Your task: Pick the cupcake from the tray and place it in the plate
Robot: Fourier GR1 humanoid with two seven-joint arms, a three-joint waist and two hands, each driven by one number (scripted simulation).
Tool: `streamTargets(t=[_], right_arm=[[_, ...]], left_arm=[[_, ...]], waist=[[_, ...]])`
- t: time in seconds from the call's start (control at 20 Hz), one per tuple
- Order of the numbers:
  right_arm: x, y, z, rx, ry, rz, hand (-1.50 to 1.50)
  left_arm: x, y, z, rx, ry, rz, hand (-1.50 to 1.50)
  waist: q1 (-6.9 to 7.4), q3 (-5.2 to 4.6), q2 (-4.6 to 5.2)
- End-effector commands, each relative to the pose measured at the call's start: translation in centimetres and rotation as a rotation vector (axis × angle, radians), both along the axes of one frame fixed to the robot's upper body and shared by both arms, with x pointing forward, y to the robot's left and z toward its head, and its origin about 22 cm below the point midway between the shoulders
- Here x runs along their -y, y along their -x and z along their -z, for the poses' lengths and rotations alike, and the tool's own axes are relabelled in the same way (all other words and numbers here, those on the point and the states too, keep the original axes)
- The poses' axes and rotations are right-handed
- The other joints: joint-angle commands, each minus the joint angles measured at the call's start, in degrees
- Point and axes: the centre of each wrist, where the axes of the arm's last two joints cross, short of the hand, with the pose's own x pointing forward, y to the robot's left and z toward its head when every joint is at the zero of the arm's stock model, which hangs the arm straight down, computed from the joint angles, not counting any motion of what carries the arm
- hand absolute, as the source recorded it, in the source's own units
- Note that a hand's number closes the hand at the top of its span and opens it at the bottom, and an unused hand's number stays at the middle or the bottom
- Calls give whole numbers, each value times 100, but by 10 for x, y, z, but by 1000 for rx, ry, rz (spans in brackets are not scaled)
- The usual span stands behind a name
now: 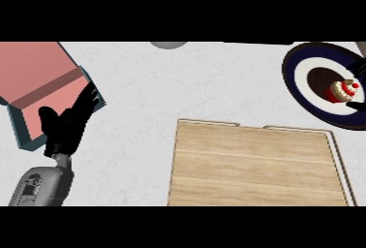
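Note:
The cupcake (pixel 342 90), red with white frosting and a red top, sits over the dark centre of the round plate (pixel 304 82), which has navy and white rings and lies at the upper right. My right hand (pixel 353 103) shows only at the right edge. Its black fingers lie just above and below the cupcake, curled round it, and the rest of the hand is cut off. The wooden tray (pixel 250 164) lies at the lower centre with nothing on it. My left hand (pixel 66 123) rests open at the left, fingers pointing up.
A pink and teal open box (pixel 36 77) fills the upper left, partly behind my left hand. A small grey round object (pixel 169 44) sits at the top edge. Pale counter lies between the box and the tray.

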Motion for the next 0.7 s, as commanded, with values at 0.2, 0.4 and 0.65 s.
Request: streamTargets(t=[0.2, 0.4, 0.65], right_arm=[[-10, -8, 15, 177, -137, -70, -150], [-1, -11, -11, 329, -386, -188, -150], [16, -8, -37, 253, -564, -158, -150]], left_arm=[[12, -4, 5, 3, 10, 11, 0], [-1, 0, 9, 10, -1, -25, 0], [-8, 1, 2, -8, 0, -9, 0]], waist=[[43, 11, 33], [-120, 0, -50], [-110, -6, -57]])
